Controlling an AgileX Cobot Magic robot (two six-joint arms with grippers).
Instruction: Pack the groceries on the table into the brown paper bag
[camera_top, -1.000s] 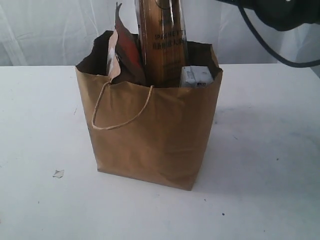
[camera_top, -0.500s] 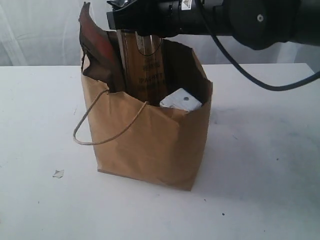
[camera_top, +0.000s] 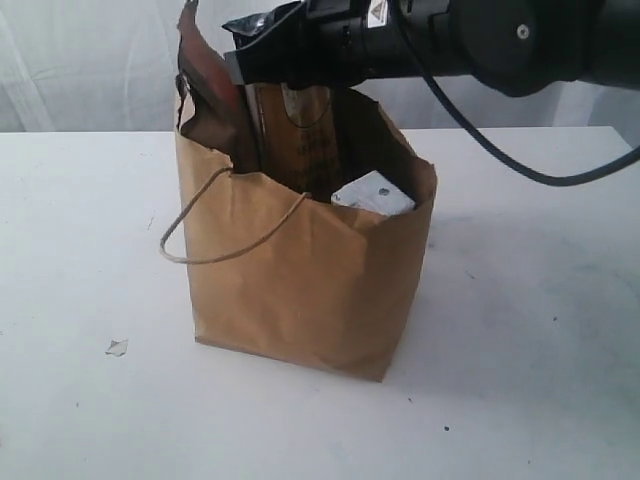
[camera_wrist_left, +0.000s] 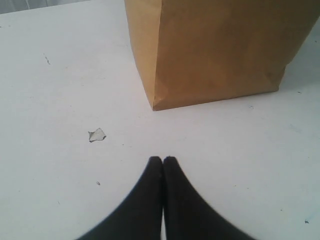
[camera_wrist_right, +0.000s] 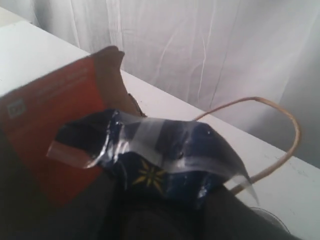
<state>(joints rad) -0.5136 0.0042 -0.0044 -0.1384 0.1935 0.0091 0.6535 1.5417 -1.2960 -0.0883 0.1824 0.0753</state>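
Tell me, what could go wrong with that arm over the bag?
1. The right gripper grips the top of the tall spaghetti. A sideways pull could drag or tip the light bag, whose rim looks crumpled.
2. The pouch pokes above the rim right beside the arm, so a nudge might knock it out.
3. The carton lies tilted near the rim and could slide out if the bag leans.
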